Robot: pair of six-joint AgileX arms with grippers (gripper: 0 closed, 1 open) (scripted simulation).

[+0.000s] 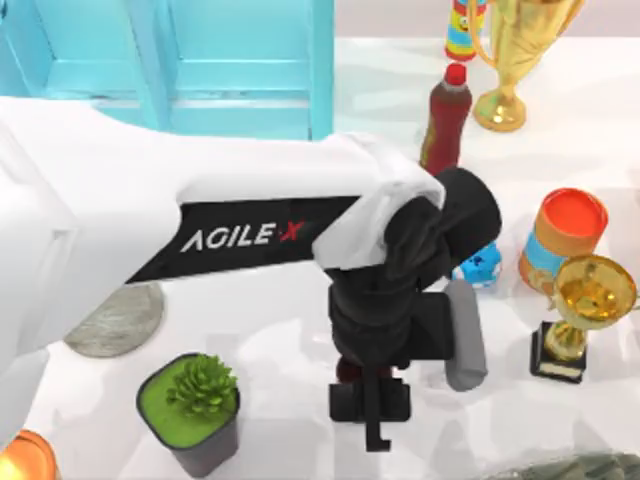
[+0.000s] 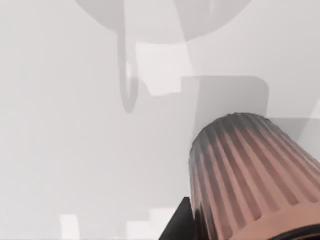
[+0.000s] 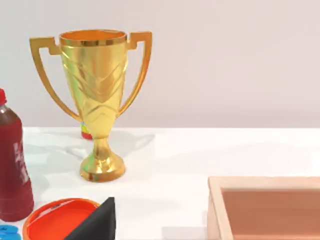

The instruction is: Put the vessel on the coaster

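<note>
The vessel point(image 2: 250, 180), a copper-brown ribbed tumbler, fills the near corner of the left wrist view, hanging above the white table and its own shadow. My left gripper point(image 1: 370, 405) is shut on it near the table's front middle, and one dark finger point(image 2: 179, 222) shows beside the tumbler's wall. In the top view the wrist hides the vessel. The coaster point(image 1: 118, 320), a mottled grey disc, lies at the left and is partly covered by my left arm. A dark part of my right gripper point(image 3: 97, 224) shows in the right wrist view, facing a gold trophy.
A square dark pot with a green plant point(image 1: 190, 410) stands between coaster and gripper. On the right are a small blue toy, an orange-lidded can point(image 1: 565, 235), a small trophy point(image 1: 585, 310), a red-capped bottle point(image 1: 447, 120) and a tall trophy point(image 1: 515, 60). A blue cabinet point(image 1: 200, 60) lines the back.
</note>
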